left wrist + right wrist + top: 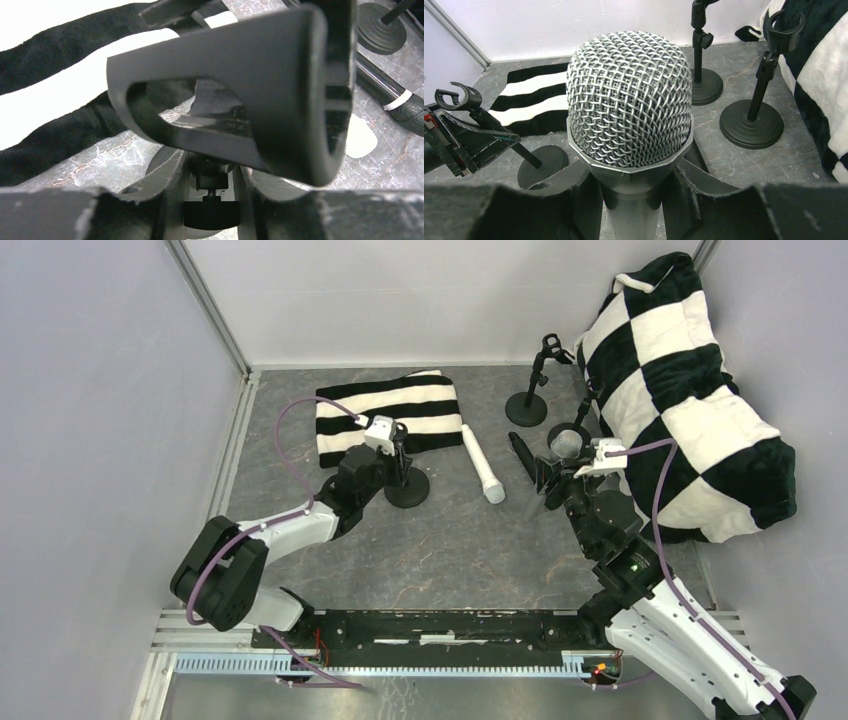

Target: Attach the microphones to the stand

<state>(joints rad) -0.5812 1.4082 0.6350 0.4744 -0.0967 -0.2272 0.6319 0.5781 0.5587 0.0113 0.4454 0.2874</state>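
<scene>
**Two Claws, Two Grips**

The left claw (396,452) was clenched on a black microphone stand (407,488). It gripped the thin pole just under the clip (240,90) at the top. This stand stood on the grey bench (440,550), just beside the near edge of the striped cloth (390,410). The clip had no microphone in it.

The right claw (560,472) was grasping the silver-grey microphone (629,100). It held the handle, just under the round mesh head. The head pointed up. This microphone was up off the bench, well to the right of the striped cloth.

The white microphone (481,465) lay flat on the bench, just beside the right end of the striped cloth. No claw touched it.

The black microphone (375,82) with the pale ring also lay on the bench. It was a bit farther from the striped cloth, on the other side of the white one.

Two more stands stood farther right of the striped cloth. One (704,85) was toward the back wall. The other (751,122) was closer to the silver-grey microphone. Both had clips with nothing in them.

A big black and white checkered bag (690,390) sat farthest from the striped cloth, over on the right side.
</scene>
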